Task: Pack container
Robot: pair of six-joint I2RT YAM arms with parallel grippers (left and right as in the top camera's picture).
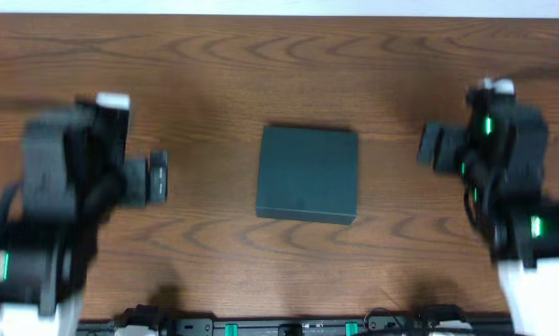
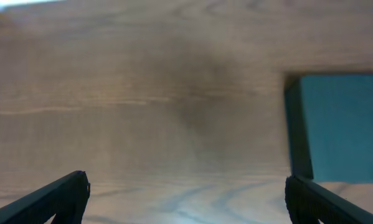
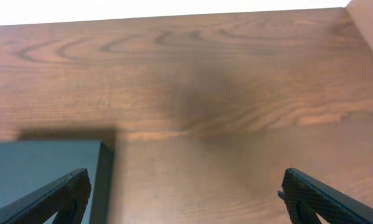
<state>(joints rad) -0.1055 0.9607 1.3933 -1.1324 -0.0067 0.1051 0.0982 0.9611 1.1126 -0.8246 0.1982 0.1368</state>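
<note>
The dark teal container (image 1: 307, 175) is set flat on the wooden table (image 1: 214, 75), roughly mid-table, and everything else here is placed relative to it. It's closed up, with the top face lying flat and plain, so the inside can't be seen at all. What it holds can't be told from any of the three views.

To the left of the container, the left arm (image 1: 64, 187) is seen from overhead, pretty smeared with blur, with a clear strip of wood between it and the box. In the left wrist view the left gripper (image 2: 186, 199) is held wide apart: the two dark fingers (image 2: 61, 199) are poked in from the bottom corners with only bare table grain between them. Nothing is pinched. The container is caught at the right edge of that view, one corner and a shaded side wall showing, just above the right-hand fingertip. Whether that tip is touching the box can't be told from there, but the overhead shows a gap.

To the right of the container, the right arm (image 1: 508, 177) is moving, also apart from the box, with green lights showing on it. The right gripper (image 3: 183, 199) is likewise spread wide, fingertips (image 3: 317, 199) at the bottom corners, and nothing is gripped. The container's top and one side wall are seen at the lower left, behind the left-hand fingertip.
</note>
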